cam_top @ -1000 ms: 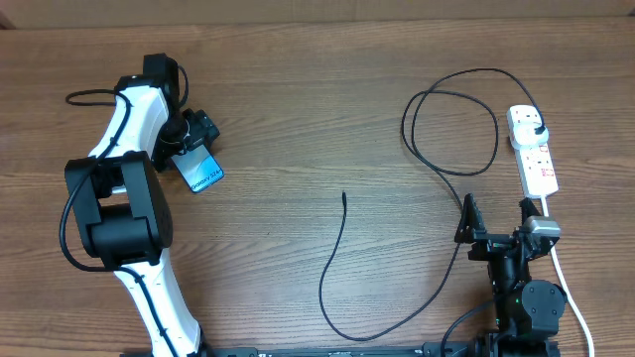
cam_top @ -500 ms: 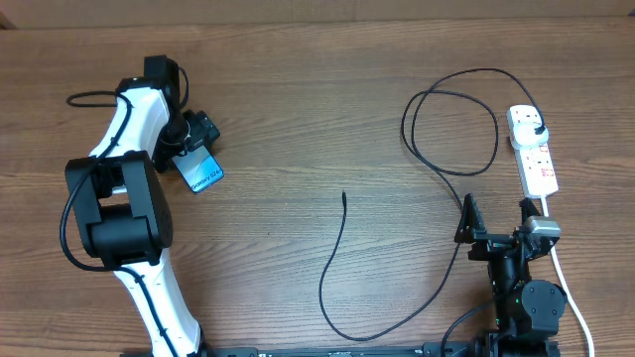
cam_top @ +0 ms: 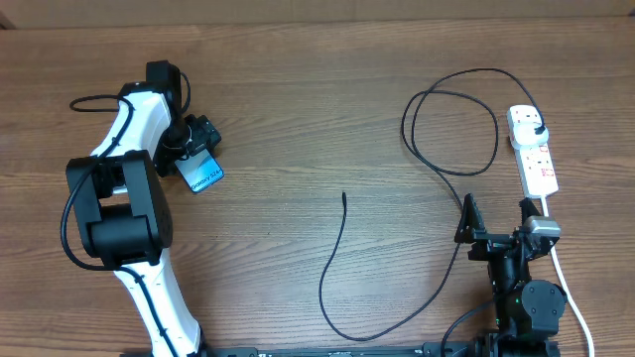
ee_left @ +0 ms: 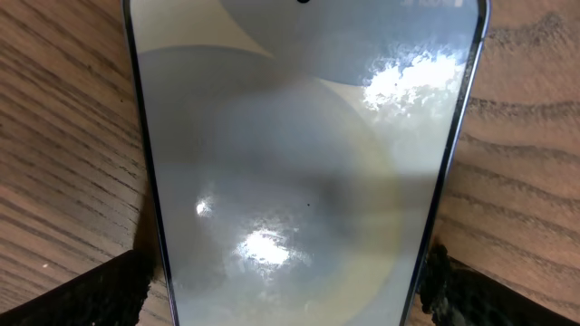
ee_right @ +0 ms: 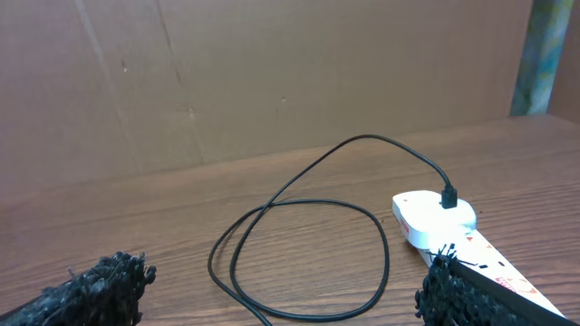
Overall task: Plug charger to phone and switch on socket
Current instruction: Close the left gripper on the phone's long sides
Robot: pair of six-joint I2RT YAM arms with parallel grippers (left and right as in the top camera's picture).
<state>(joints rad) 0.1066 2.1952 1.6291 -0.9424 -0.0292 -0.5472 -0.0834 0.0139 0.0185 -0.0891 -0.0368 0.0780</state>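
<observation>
The phone [cam_top: 205, 176], with a light blue screen, lies on the wooden table at the left and fills the left wrist view [ee_left: 299, 163]. My left gripper [cam_top: 198, 139] is over its far end; the fingers [ee_left: 290, 290] straddle its two long edges, with a thin gap showing on the left side. The black charger cable [cam_top: 451, 129] loops at the right; its connector tip [cam_top: 343, 196] lies free at mid table and its plug [cam_top: 536, 126] sits in the white socket strip [cam_top: 539, 164]. My right gripper [cam_top: 496, 220] is open and empty, raised beside the strip [ee_right: 453, 226] and facing the cable loop [ee_right: 299, 244].
The cable runs in a long curve along the front of the table [cam_top: 377, 332]. The strip's white cord [cam_top: 571, 293] trails to the front right. A brown cardboard wall [ee_right: 272, 81] stands behind the table.
My left gripper has shifted very slightly over the phone. The phone, the cable and the right arm have not moved.
</observation>
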